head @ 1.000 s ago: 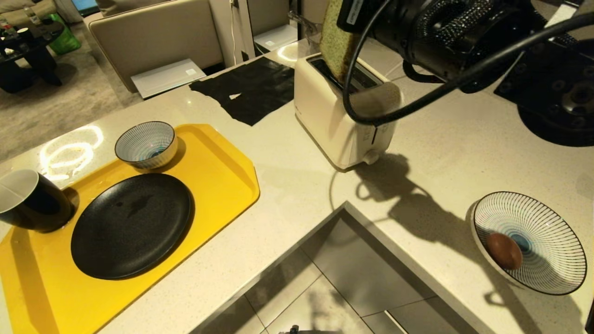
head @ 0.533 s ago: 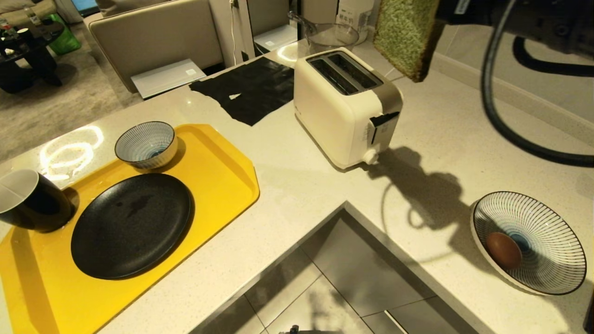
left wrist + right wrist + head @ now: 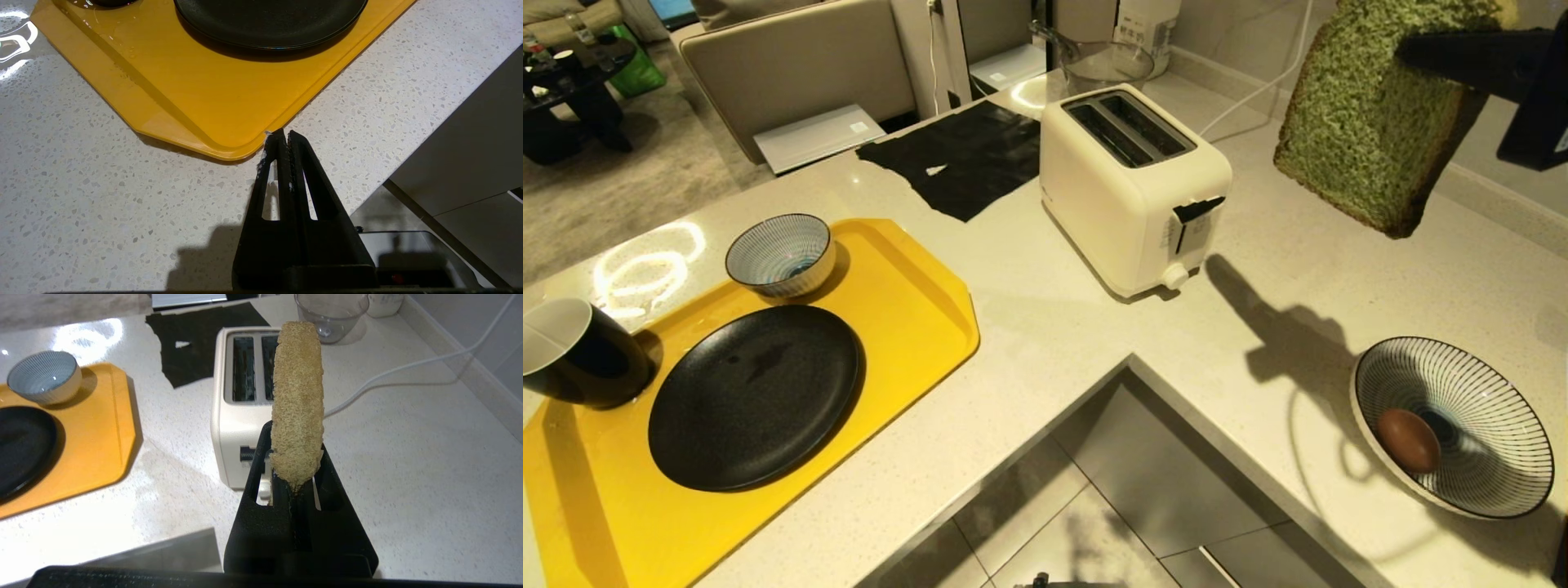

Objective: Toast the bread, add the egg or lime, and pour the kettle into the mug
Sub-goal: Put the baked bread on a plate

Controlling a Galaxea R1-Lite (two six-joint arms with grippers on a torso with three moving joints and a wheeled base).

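Green bread [image 3: 1372,139] hangs in the air, pinched in the right gripper [image 3: 296,467], up beside the cream toaster [image 3: 1131,192], whose slots are empty. Left gripper [image 3: 282,136] sits pressed together by the yellow tray [image 3: 196,106]

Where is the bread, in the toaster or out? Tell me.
Out. The right gripper holds the bread in the air; both slots of the toaster are empty.

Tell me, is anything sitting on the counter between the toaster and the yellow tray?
No. In the head view, the counter between the toaster and the yellow tray is bare; the black sheet lies farther back.
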